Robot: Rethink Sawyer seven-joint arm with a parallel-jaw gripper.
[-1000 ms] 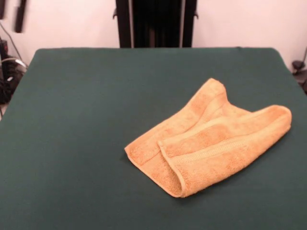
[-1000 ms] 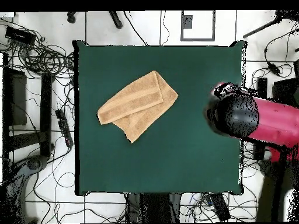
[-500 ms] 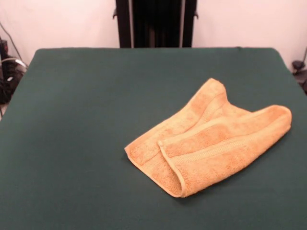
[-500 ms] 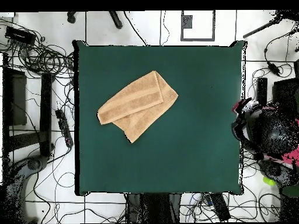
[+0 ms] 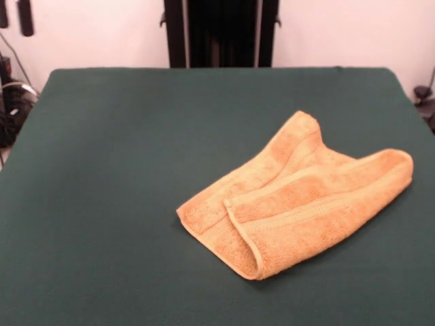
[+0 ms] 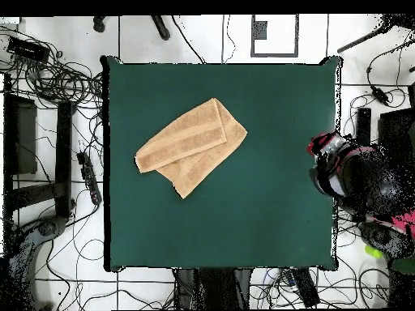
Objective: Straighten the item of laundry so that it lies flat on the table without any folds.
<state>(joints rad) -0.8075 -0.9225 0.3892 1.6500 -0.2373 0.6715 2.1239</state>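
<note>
- Only the arm has moved: half a second ago it sat just off the table's edge, well away from the towel, and now its head leans back in over that edge, as it did a second ago.
- Towel itself has not shifted at all; it lies as it lay in both earlier looks.
- From the front, two dark tips show at the top corner, far from the towel; they are likely the gripper, but I cannot tell whether it is spread or pressed together.
- Towel sits on the green table, off centre, with bare felt all around it and nothing touching it.
- It is folded over itself: one layer rests on another, with a rolled fold along the front edge and a woven band showing on top.
- My judgement: no straightening has begun, and the arm must cross from the table's edge to the towel before any fold can be opened.
- No containers are anywhere near the towel, so nothing is held in anything.
</note>
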